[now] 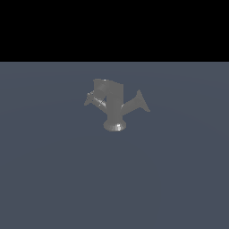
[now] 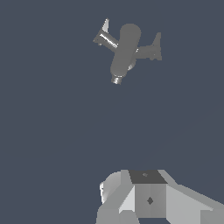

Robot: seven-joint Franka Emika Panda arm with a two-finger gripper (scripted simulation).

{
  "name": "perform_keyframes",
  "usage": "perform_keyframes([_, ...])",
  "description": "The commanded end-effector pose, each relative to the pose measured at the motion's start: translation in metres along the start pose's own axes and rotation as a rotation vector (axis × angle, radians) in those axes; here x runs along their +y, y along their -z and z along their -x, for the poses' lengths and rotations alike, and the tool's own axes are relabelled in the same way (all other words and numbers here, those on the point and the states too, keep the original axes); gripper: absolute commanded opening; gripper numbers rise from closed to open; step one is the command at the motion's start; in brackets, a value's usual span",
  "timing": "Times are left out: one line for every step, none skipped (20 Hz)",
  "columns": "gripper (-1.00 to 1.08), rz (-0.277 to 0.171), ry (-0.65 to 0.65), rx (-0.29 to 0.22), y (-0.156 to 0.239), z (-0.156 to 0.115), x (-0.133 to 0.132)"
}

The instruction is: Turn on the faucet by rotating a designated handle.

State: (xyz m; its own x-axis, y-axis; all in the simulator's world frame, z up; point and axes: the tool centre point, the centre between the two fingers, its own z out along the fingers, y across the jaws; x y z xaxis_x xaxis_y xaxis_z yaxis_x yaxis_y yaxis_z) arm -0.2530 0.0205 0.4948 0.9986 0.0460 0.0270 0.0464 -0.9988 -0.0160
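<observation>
Faucet (image 1: 115, 105) stood upright on floor (image 1: 53, 179), one projection toward exterior view's left, other toward right. Gripper (image 2: 144, 197) well apart from it.

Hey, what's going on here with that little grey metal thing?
A simulated robot arm is meant to turn on the faucet by rotating one of its handles. The faucet stands alone on the flat grey floor. The wrist view shows part of the white end effector well apart from the faucet, touching nothing. Whether it is open cannot be told.

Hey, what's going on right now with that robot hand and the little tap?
Gripper well short of faucet, not touching; open or shut unclear. Faucet upright, handles untouched. Nothing between them.
</observation>
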Motion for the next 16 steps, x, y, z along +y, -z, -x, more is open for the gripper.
perform_keyframes([-0.44, -0.027, 0.002, -0.023, -0.018, -0.006, 0.003])
perform_keyframes([-0.34, -0.042, -0.007, -0.083, -0.038, -0.003, 0.01])
perform_keyframes([-0.25, -0.063, -0.057, -0.094, -0.053, -0.009, 0.022])
perform_keyframes([-0.32, -0.047, -0.058, -0.125, -0.076, -0.011, 0.021])
perform_keyframes([-0.07, -0.051, -0.153, -0.156, -0.097, -0.009, 0.046])
perform_keyframes([-0.07, -0.052, -0.167, -0.16, -0.099, -0.011, 0.051])
perform_keyframes([-0.07, 0.008, -0.088, -0.174, -0.114, -0.016, 0.038])
perform_keyframes([-0.07, 0.013, -0.082, -0.175, -0.115, -0.016, 0.034])
perform_keyframes([0.0, 0.032, -0.123, -0.171, -0.121, -0.026, 0.055])
perform_keyframes([-0.04, 0.028, -0.088, -0.168, -0.129, -0.037, 0.056])
perform_keyframes([-0.1, 0.006, -0.116, -0.183, -0.146, -0.038, 0.079])
perform_keyframes([-0.12, 0.037, -0.023, -0.202, -0.162, -0.044, 0.054])
perform_keyframes([-0.12, 0.039, -0.016, -0.203, -0.163, -0.045, 0.051])
perform_keyframes([0.07, 0.063, -0.04, -0.174, -0.162, -0.061, 0.071])
perform_keyframes([0.18, 0.067, -0.041, -0.166, -0.168, -0.071, 0.076])
perform_keyframes([0.29, 0.068, -0.038, -0.164, -0.179, -0.08, 0.084])
